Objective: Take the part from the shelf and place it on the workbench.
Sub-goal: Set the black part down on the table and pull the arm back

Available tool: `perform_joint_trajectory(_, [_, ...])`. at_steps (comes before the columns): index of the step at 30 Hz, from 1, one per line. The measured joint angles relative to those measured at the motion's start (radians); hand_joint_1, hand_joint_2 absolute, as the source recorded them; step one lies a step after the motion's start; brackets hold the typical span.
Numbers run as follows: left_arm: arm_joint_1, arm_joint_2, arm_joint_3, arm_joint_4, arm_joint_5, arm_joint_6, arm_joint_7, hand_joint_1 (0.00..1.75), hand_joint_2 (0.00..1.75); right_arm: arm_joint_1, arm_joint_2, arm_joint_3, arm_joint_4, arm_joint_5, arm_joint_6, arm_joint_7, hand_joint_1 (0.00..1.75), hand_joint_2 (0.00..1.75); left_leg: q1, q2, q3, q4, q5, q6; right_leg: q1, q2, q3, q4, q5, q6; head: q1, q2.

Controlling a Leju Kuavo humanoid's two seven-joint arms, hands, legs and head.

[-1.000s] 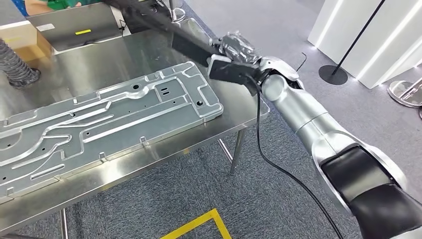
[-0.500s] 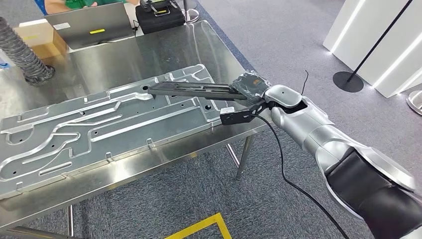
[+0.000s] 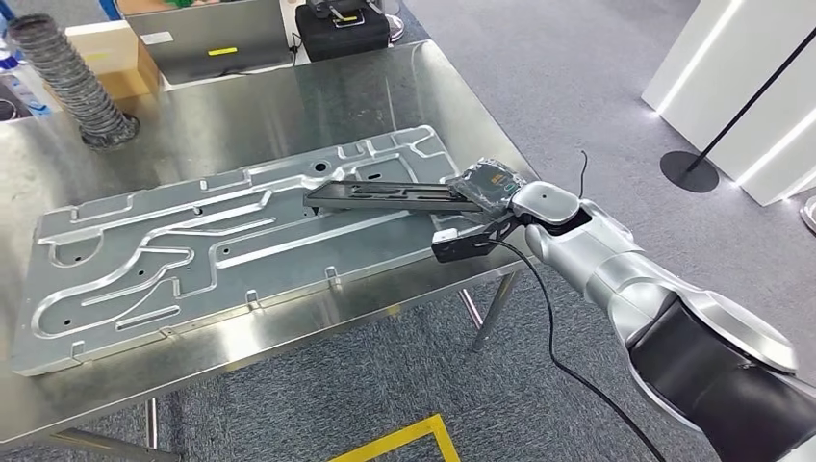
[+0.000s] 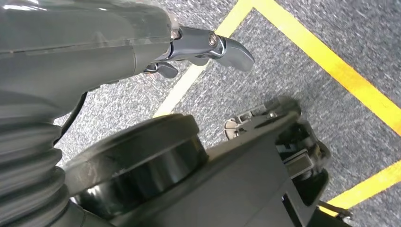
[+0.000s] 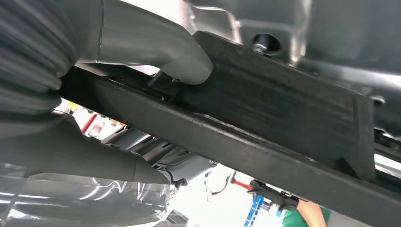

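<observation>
Steel workbench (image 3: 404, 91) on grey carpet (image 3: 577, 87), right hand (image 3: 486, 185) clamped on black part (image 3: 385, 195), left hand (image 4: 142, 42) empty, fingers apart.

Head looks down — wrist views close, turned.

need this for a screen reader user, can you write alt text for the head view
The robot's right hand holds a long black part low over a large grooved metal plate lying on a steel workbench. A ribbed hose, a cardboard box and a laptop sit at the far end.
</observation>
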Motion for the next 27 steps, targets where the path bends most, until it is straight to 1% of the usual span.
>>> perform_joint_trajectory(1, [0.000, 0.000, 0.000, 0.000, 0.000, 0.001, -0.002, 0.00, 1.75, -0.002, 0.001, 0.000, 0.002, 0.001, 0.001, 0.002, 0.72, 0.87, -0.003, -0.004, 0.004, 0.001, -0.002, 0.001, 0.003, 0.000, 0.026, -0.056, 0.036, -0.007, 0.000, 0.000])
perform_joint_trajectory(2, [-0.001, 0.000, 0.000, 0.000, 0.000, 0.002, -0.005, 0.00, 1.75, -0.004, 0.002, 0.000, 0.004, 0.002, 0.003, 0.004, 0.36, 0.44, -0.005, -0.007, 0.006, 0.002, -0.004, 0.000, 0.007, 0.000, 0.060, -0.126, 0.067, -0.016, 0.000, 0.000])
perform_joint_trajectory(3, [-0.001, -0.001, 0.000, 0.000, 0.000, 0.004, -0.006, 0.00, 1.75, -0.008, 0.003, -0.001, 0.006, 0.003, 0.005, 0.006, 0.00, 0.00, -0.008, -0.009, 0.007, 0.004, -0.005, -0.001, 0.012, -0.002, 0.091, -0.190, 0.088, -0.022, 0.000, 0.000])
perform_joint_trajectory(4, [-0.001, -0.001, 0.000, 0.000, 0.000, 0.007, -0.007, 0.00, 1.75, -0.011, 0.004, -0.001, 0.007, 0.003, 0.007, 0.007, 0.00, 0.00, -0.009, -0.011, 0.005, 0.005, -0.006, -0.004, 0.017, -0.003, 0.112, -0.233, 0.098, -0.026, 0.000, 0.000])
perform_joint_trajectory(5, [-0.001, -0.002, 0.000, 0.000, 0.000, 0.010, -0.007, 0.00, 1.75, -0.014, 0.005, -0.001, 0.009, 0.003, 0.009, 0.008, 0.00, 0.00, -0.009, -0.012, 0.003, 0.005, -0.006, -0.008, 0.021, -0.005, 0.121, -0.253, 0.097, -0.028, 0.000, 0.000])
perform_joint_trajectory(6, [0.000, -0.002, 0.001, 0.000, 0.000, 0.014, -0.006, 0.00, 1.31, -0.016, 0.005, -0.002, 0.010, 0.002, 0.010, 0.008, 0.00, 0.00, -0.009, -0.012, 0.001, 0.004, -0.005, -0.012, 0.023, -0.005, 0.123, -0.259, 0.096, -0.028, 0.000, 0.000])
perform_joint_trajectory(7, [0.001, -0.002, 0.001, 0.000, 0.001, 0.016, -0.005, 0.00, 0.87, -0.017, 0.006, -0.002, 0.011, 0.002, 0.011, 0.008, 0.00, 0.00, -0.008, -0.012, 0.001, 0.003, -0.006, -0.017, 0.021, -0.007, 0.125, -0.263, 0.098, -0.029, 0.000, 0.000])
perform_joint_trajectory(8, [0.002, -0.002, 0.001, 0.000, 0.003, 0.017, -0.003, 0.00, 0.44, -0.018, 0.006, -0.003, 0.012, 0.002, 0.012, 0.008, 0.00, 0.00, -0.009, -0.010, -0.001, 0.008, -0.010, -0.023, 0.018, -0.009, 0.128, -0.269, 0.101, -0.032, 0.000, 0.000])
perform_joint_trajectory(9, [0.002, -0.002, 0.001, 0.000, 0.006, 0.017, 0.000, 0.00, 0.00, -0.019, 0.006, -0.004, 0.012, 0.001, 0.014, 0.008, 0.00, 0.00, -0.008, -0.005, -0.009, 0.029, -0.025, -0.029, 0.015, -0.013, 0.132, -0.275, 0.103, -0.035, 0.000, 0.000])
perform_joint_trajectory(10, [0.002, -0.001, 0.002, 0.000, 0.010, 0.016, 0.006, 0.00, 0.00, -0.020, 0.004, -0.006, 0.013, 0.001, 0.017, 0.007, 0.00, 0.00, -0.007, 0.003, -0.027, 0.069, -0.049, -0.037, 0.012, -0.017, 0.136, -0.280, 0.105, -0.038, 0.000, 0.000])
perform_joint_trajectory(12, [0.002, -0.001, 0.005, 0.000, 0.019, 0.013, 0.024, 0.00, 0.00, -0.022, 0.000, -0.008, 0.015, 0.000, 0.025, 0.004, 0.00, 0.00, -0.001, 0.018, -0.087, 0.195, -0.112, -0.049, 0.013, -0.024, 0.138, -0.282, 0.105, -0.041, 0.000, 0.000])
perform_joint_trajectory(13, [0.004, -0.001, 0.007, 0.000, 0.023, 0.011, 0.032, 0.00, 0.00, -0.021, -0.004, -0.009, 0.016, 0.000, 0.027, 0.002, 0.00, 0.00, 0.003, 0.022, -0.116, 0.252, -0.132, -0.054, 0.013, -0.026, 0.138, -0.281, 0.104, -0.040, 0.000, 0.000])
perform_joint_trajectory(14, [0.005, -0.001, 0.010, 0.000, 0.026, 0.010, 0.037, 0.00, 0.00, -0.021, -0.006, -0.009, 0.017, 0.000, 0.028, 0.001, 0.00, 0.00, 0.006, 0.023, -0.130, 0.280, -0.134, -0.058, 0.012, -0.029, 0.138, -0.281, 0.104, -0.040, 0.000, 0.000])
perform_joint_trajectory(15, [0.006, -0.001, 0.013, 0.000, 0.027, 0.010, 0.040, 0.00, 0.00, -0.020, -0.007, -0.010, 0.018, 0.000, 0.029, 0.000, 0.00, 0.00, 0.010, 0.024, -0.126, 0.268, -0.118, -0.062, 0.011, -0.030, 0.139, -0.280, 0.103, -0.038, 0.000, 0.000])
perform_joint_trajectory(16, [0.006, -0.001, 0.015, 0.000, 0.028, 0.010, 0.042, 0.00, 0.00, -0.019, -0.008, -0.010, 0.019, 0.000, 0.029, 0.000, 0.00, 0.00, 0.014, 0.025, -0.101, 0.218, -0.086, -0.065, 0.009, -0.031, 0.139, -0.278, 0.101, -0.035, 0.000, 0.000])
perform_joint_trajectory(17, [0.006, 0.000, 0.017, 0.000, 0.028, 0.010, 0.044, 0.00, 0.00, -0.020, -0.008, -0.012, 0.020, 0.000, 0.029, -0.001, 0.00, 0.00, 0.018, 0.025, -0.065, 0.145, -0.052, -0.066, 0.007, -0.031, 0.140, -0.275, 0.098, -0.030, 0.000, 0.000])
perform_joint_trajectory(18, [0.005, 0.000, 0.019, 0.000, 0.028, 0.010, 0.046, 0.00, 0.00, -0.020, -0.008, -0.014, 0.021, -0.001, 0.029, -0.002, 0.00, 0.00, 0.018, 0.023, -0.033, 0.081, -0.028, -0.065, 0.007, -0.030, 0.140, -0.271, 0.095, -0.024, 0.000, 0.000])
perform_joint_trajectory(19, [0.005, 0.000, 0.021, 0.000, 0.028, 0.011, 0.048, 0.00, 0.00, -0.020, -0.009, -0.016, 0.021, -0.001, 0.029, -0.002, 0.00, 0.00, 0.017, 0.020, -0.011, 0.034, -0.014, -0.059, 0.007, -0.029, 0.139, -0.268, 0.094, -0.017, 0.000, 0.000])
perform_joint_trajectory(20, [0.005, 0.000, 0.022, 0.000, 0.029, 0.012, 0.049, 0.00, 0.00, -0.020, -0.009, -0.018, 0.021, -0.001, 0.030, -0.003, 0.00, 0.00, 0.015, 0.018, -0.001, 0.013, -0.010, -0.051, 0.008, -0.029, 0.139, -0.267, 0.093, -0.010, 0.000, 0.000])
perform_joint_trajectory(21, [0.006, 0.000, 0.024, 0.000, 0.031, 0.013, 0.050, 0.00, 0.00, -0.021, -0.009, -0.019, 0.021, -0.001, 0.032, -0.004, 0.00, 0.00, 0.011, 0.015, -0.001, 0.011, -0.011, -0.041, 0.008, -0.028, 0.139, -0.269, 0.095, -0.003, 0.000, 0.000])
perform_joint_trajectory(23, [0.006, 0.001, 0.026, 0.000, 0.034, 0.015, 0.050, 0.00, 0.00, -0.021, -0.010, -0.024, 0.022, -0.001, 0.037, -0.007, 0.00, 0.00, 0.009, 0.014, -0.001, 0.005, -0.005, -0.024, 0.004, -0.030, 0.138, -0.273, 0.095, 0.010, 0.000, 0.000])
perform_joint_trajectory(24, [0.006, 0.001, 0.026, 0.000, 0.035, 0.016, 0.050, 0.00, 0.00, -0.021, -0.009, -0.026, 0.022, -0.001, 0.039, -0.007, 0.00, 0.00, 0.010, 0.013, 0.000, 0.002, -0.001, -0.017, 0.002, -0.029, 0.134, -0.264, 0.086, 0.014, 0.000, 0.000])
perform_joint_trajectory(25, [0.005, 0.001, 0.027, 0.000, 0.036, 0.017, 0.051, 0.00, 0.00, -0.021, -0.006, -0.030, 0.023, -0.002, 0.039, -0.008, 0.00, 0.00, 0.010, 0.012, 0.002, -0.002, 0.001, -0.011, 0.001, -0.026, 0.121, -0.235, 0.066, 0.016, 0.000, 0.000])
perform_joint_trajectory(26, [0.005, 0.001, 0.029, 0.000, 0.039, 0.017, 0.053, 0.00, 0.00, -0.021, -0.001, -0.032, 0.024, -0.002, 0.040, -0.008, 0.00, 0.00, 0.010, 0.012, 0.002, -0.003, 0.004, -0.007, 0.002, -0.021, 0.098, -0.184, 0.036, 0.014, 0.000, 0.000])
perform_joint_trajectory(27, [0.005, 0.001, 0.032, 0.000, 0.043, 0.016, 0.056, 0.00, 0.00, -0.021, 0.005, -0.034, 0.026, -0.003, 0.040, -0.008, 0.00, 0.00, 0.008, 0.012, 0.002, -0.003, 0.006, -0.004, 0.003, -0.014, 0.068, -0.114, 0.002, 0.012, 0.000, 0.000])
